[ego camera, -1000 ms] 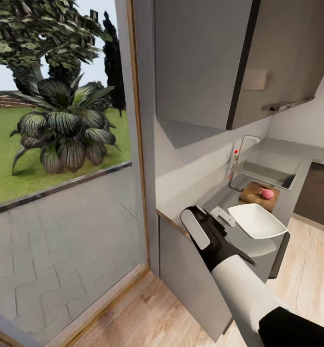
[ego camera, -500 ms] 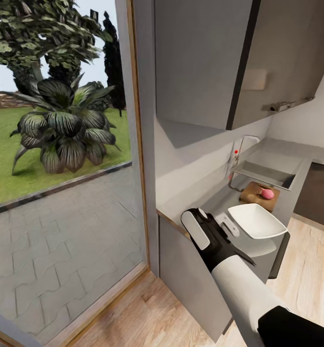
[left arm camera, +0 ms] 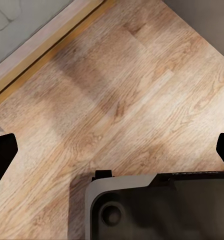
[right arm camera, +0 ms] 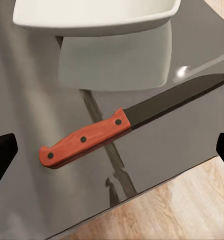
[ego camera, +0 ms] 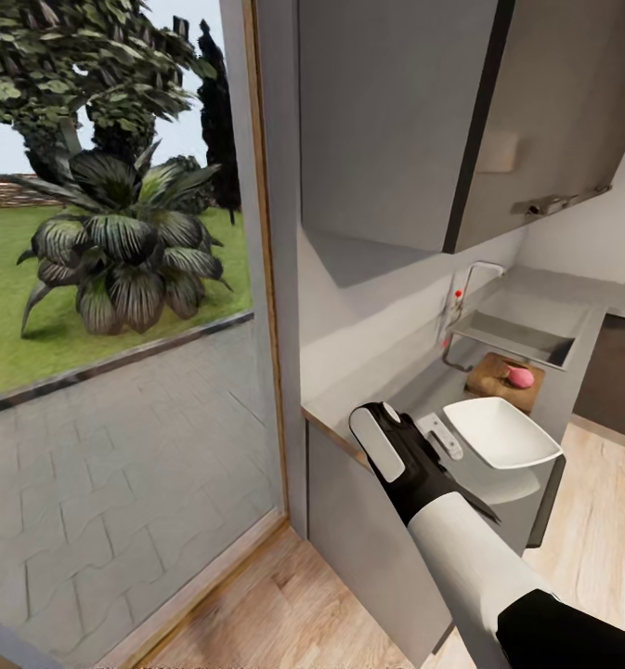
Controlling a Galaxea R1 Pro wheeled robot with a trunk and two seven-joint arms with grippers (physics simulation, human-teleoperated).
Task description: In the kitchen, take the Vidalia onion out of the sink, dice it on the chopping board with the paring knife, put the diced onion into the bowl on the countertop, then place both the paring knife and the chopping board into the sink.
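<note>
The paring knife (right arm camera: 84, 140), red-handled with a dark blade, lies flat on the glossy grey countertop (right arm camera: 32, 100) near its front edge. It lies under my open right gripper (right arm camera: 112, 155), whose fingertips stand wide on either side of it. The white bowl (ego camera: 501, 432) sits just beyond the knife. Farther along, the brown chopping board (ego camera: 494, 375) carries a pink round onion (ego camera: 520, 376). Behind it is the steel sink (ego camera: 521, 336) with its chrome tap (ego camera: 470, 279). My right gripper (ego camera: 433, 441) hovers beside the bowl. My left gripper (left arm camera: 112, 155) hangs open over the wooden floor.
A tall glass door (ego camera: 117, 325) with a wooden frame stands left of the counter's end. Grey wall cabinets (ego camera: 396, 121) hang above the counter. Grey cabinet fronts (ego camera: 368, 530) drop below it to the wooden floor (ego camera: 591, 557). My base (left arm camera: 157, 205) lies below the left gripper.
My right gripper has come down a little toward the counter beside the bowl. The head camera has shifted slightly, so the whole scene has slid a bit.
</note>
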